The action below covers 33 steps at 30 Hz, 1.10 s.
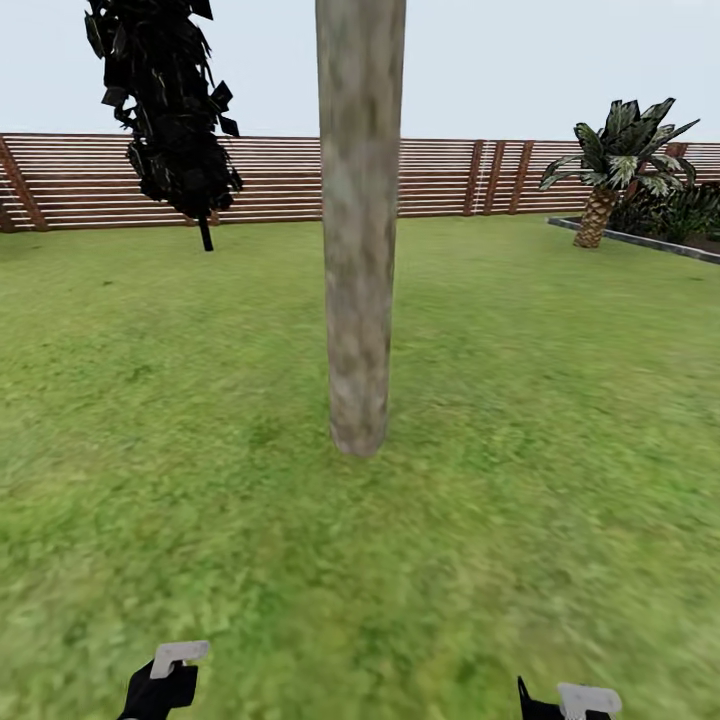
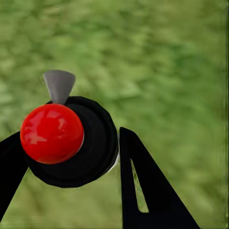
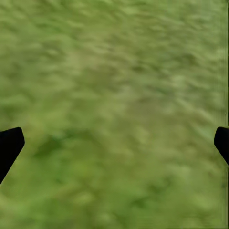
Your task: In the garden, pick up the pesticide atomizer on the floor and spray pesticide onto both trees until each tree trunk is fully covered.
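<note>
we have the atomizer (image 2: 64,138) pinched in our left gripper (image 2: 71,157) (right gripper (image 3: 114,143) spread, empty), yet the tree trunk (image 1: 358,250) at frame centre shows no white specks.

Upright mottled tree trunk (image 1: 358,250); red-capped atomizer (image 2: 62,136) gripped.

mottled beige-grey tree trunk (image 1: 359,230); red-topped black atomizer (image 2: 71,140).

The floor (image 1: 560,420) is green grass, mottled lighter and darker, running back to a brown slatted fence (image 1: 270,180); a thick pale grey-beige tree trunk (image 1: 358,250) stands upright in the grass at mid-lawn; far right, a grey kerb (image 1: 650,241) edges a bed behind a short palm (image 1: 610,180).
</note>
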### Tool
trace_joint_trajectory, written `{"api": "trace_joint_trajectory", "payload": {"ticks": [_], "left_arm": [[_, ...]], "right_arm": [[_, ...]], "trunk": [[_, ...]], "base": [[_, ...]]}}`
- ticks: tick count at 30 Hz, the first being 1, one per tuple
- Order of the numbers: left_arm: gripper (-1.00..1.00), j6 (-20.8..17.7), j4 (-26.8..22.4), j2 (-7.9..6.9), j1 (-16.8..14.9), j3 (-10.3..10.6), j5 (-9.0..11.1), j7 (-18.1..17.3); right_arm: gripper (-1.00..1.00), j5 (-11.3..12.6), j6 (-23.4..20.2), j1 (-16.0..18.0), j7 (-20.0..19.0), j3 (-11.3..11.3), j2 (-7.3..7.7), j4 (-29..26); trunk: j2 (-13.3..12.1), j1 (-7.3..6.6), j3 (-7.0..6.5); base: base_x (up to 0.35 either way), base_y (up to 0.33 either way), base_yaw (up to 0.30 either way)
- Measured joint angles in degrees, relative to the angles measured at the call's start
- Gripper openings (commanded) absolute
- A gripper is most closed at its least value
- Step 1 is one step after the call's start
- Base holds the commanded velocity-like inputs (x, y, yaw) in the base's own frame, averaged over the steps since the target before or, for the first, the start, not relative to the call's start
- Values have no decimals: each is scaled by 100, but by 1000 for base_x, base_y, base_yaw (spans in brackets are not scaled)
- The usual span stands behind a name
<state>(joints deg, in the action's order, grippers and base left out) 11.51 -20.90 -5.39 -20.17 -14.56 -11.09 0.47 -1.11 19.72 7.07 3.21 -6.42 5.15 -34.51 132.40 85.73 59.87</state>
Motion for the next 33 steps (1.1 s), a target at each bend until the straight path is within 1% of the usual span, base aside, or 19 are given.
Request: {"api": "trace_joint_trajectory", "payload": {"ticks": [4,5,6,8,13,16,25,27,30,31,32,33], "left_arm": [[-100,1,-5,0,0,-6,11,-2],[-100,4,-43,15,-2,2,69,-2],[-100,6,8,-24,28,-32,95,-5],[-100,20,-12,-53,154,-233,101,-14],[-100,27,-26,-46,166,-260,101,-16],[-100,28,-34,-36,168,-242,98,-21],[-100,6,-176,-58,122,-202,39,-95],[-100,-6,-209,-62,123,-196,-5,-101],[-100,-29,-286,-71,107,-193,-199,-108],[-100,-34,-344,-71,103,-191,-329,-113],[-100,-36,-378,-71,102,-191,-414,-122],[-100,-37,-475,-65,98,-149,-706,-202]], "right_arm": [[100,1,92,-5,-12,5,3,-31],[100,-6,326,-2,-2,5,-3,13],[100,-7,393,-5,0,11,-17,30],[100,12,413,-3,8,11,-31,19],[100,16,419,-1,12,5,-32,16],[100,16,420,0,13,-9,-33,13],[100,1,407,-1,5,-15,-26,-50],[100,-7,393,-3,-8,-9,-25,-176],[100,-12,377,8,-27,-1,-14,-362],[100,-11,372,15,-37,2,-8,-462],[100,-10,369,21,-41,6,-6,-518],[100,-19,354,71,-49,47,-2,-669]], "trunk": [[0,0,0],[0,0,0],[0,0,0],[0,0,3],[0,0,20],[0,0,32],[0,0,42],[0,0,42],[0,0,42],[0,0,42],[0,0,42],[0,0,41]], "base": [[270,-201,0],[296,-175,0],[301,-160,6],[305,-149,173],[305,-157,223],[294,-190,224],[283,-207,46],[278,-210,4],[277,-209,2],[277,-208,1],[245,-181,0],[166,-122,0]]}}
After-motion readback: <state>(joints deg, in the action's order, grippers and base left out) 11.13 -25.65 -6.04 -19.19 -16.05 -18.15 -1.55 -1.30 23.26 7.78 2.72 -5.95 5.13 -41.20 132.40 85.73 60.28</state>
